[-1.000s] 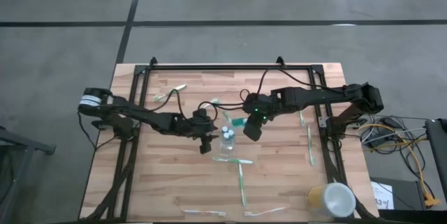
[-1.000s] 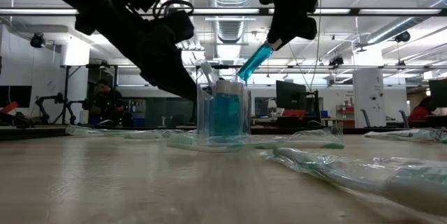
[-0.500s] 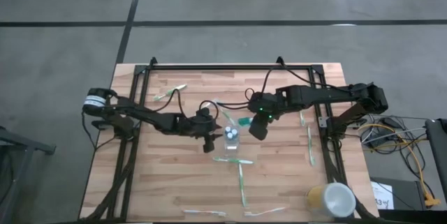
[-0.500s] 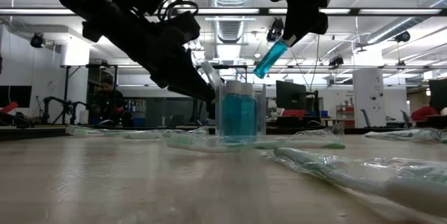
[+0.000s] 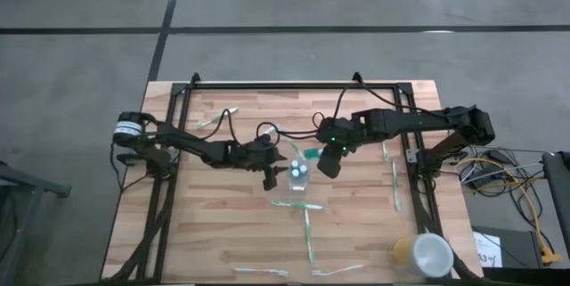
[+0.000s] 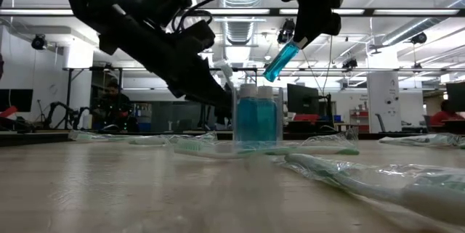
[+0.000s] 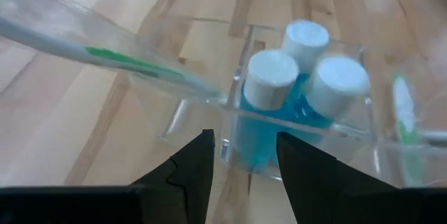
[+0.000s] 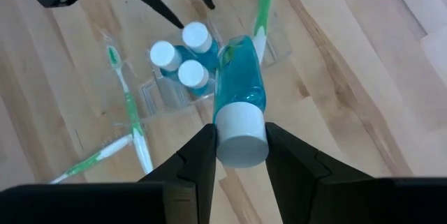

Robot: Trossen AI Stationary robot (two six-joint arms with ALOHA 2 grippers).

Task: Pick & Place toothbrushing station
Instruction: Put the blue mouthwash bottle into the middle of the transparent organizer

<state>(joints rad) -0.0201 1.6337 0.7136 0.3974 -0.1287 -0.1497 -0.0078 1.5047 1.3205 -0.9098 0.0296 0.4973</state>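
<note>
At table centre: clear cup upright, three capped tubes inside. Left gripper low beside cup, fingers parted, holding nothing. Right gripper raised, angled over cup, clamping fourth tube at cap end.

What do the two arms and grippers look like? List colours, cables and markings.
Both arms are dark and slender, with loose black cables. The left arm has a white band near its base; the right arm shows a green light near its wrist. Each gripper has two black tapered fingers.
</note>
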